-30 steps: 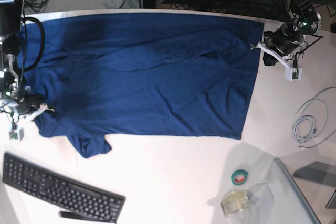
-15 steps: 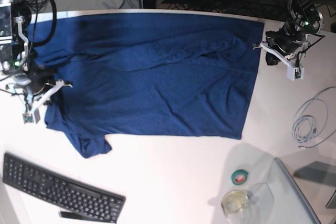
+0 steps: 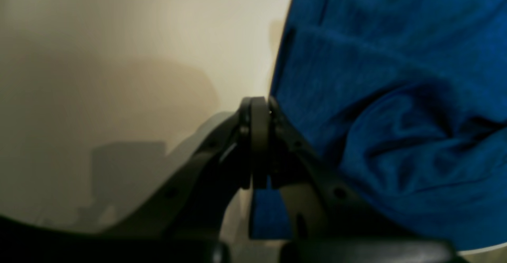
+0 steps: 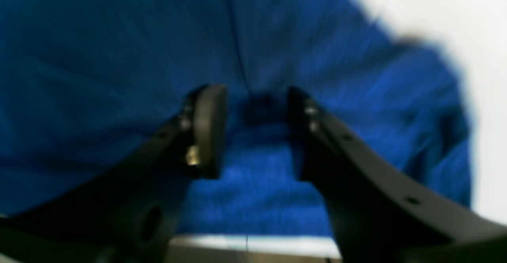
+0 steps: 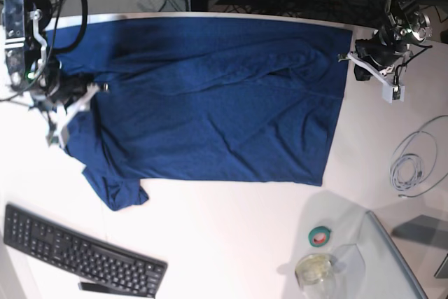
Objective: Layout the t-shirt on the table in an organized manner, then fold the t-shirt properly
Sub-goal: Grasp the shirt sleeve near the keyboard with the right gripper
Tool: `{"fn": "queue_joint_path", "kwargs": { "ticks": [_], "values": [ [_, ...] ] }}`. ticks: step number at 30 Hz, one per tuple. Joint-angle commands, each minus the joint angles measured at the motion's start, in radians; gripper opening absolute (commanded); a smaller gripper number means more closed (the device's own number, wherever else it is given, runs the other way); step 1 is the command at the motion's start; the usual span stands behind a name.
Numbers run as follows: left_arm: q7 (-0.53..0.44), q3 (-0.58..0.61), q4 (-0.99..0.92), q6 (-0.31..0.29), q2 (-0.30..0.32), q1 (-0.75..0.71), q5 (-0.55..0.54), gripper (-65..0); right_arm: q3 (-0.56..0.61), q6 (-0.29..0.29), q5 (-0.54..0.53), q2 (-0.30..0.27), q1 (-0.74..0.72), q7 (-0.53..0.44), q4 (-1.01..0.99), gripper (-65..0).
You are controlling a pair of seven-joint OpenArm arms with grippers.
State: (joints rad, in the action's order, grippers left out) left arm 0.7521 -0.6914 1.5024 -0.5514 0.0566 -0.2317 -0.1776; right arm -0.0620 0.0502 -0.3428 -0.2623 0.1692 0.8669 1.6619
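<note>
The dark blue t-shirt (image 5: 210, 96) lies spread over the white table (image 5: 231, 236), with long wrinkles across its middle and a crumpled sleeve (image 5: 120, 190) at the lower left. My right gripper (image 5: 89, 92) hovers over the shirt's left part. In the blurred right wrist view it (image 4: 255, 108) is open, with only blue cloth (image 4: 99, 57) beneath. My left gripper (image 5: 348, 59) sits at the shirt's right edge. The left wrist view shows it (image 3: 258, 102) shut, right beside the cloth's edge (image 3: 396, 96), over bare table (image 3: 119, 37).
A black keyboard (image 5: 80, 253) lies at the front left. At the front right are a green tape roll (image 5: 320, 236), a glass jar (image 5: 315, 269) and a grey glassy panel (image 5: 399, 264). A coiled grey cable (image 5: 413, 162) lies at the right.
My right gripper travelled up and inward along the shirt's left side, carrying that edge of cloth with it, and has opened. The left gripper barely shifted.
</note>
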Motion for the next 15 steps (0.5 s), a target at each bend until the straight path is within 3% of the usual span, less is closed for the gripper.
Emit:
{"fn": "queue_joint_path", "kwargs": {
  "ticks": [1,4,9,15],
  "values": [
    [-0.015,-0.032,0.010,-0.003,0.015,0.001,-0.009,-65.0,-0.009,0.001,-0.002,-0.013,-0.046,-0.031,0.028,-38.7],
    [-0.015,-0.084,0.010,-0.003,0.015,0.002,-0.013,-65.0,-0.019,0.001,0.000,-0.013,-0.187,-0.097,-0.062,-38.6],
    [-0.015,-0.121,0.017,-0.003,0.015,-0.001,-0.013,-65.0,-0.009,0.001,0.000,-0.001,-0.526,-0.249,-0.558,-38.6],
    [-0.015,-0.175,0.019,-0.006,0.015,-0.008,-0.013,-65.0,0.233,0.001,0.000,0.001,-0.745,-0.499,-1.044,-38.6]
  ]
}}
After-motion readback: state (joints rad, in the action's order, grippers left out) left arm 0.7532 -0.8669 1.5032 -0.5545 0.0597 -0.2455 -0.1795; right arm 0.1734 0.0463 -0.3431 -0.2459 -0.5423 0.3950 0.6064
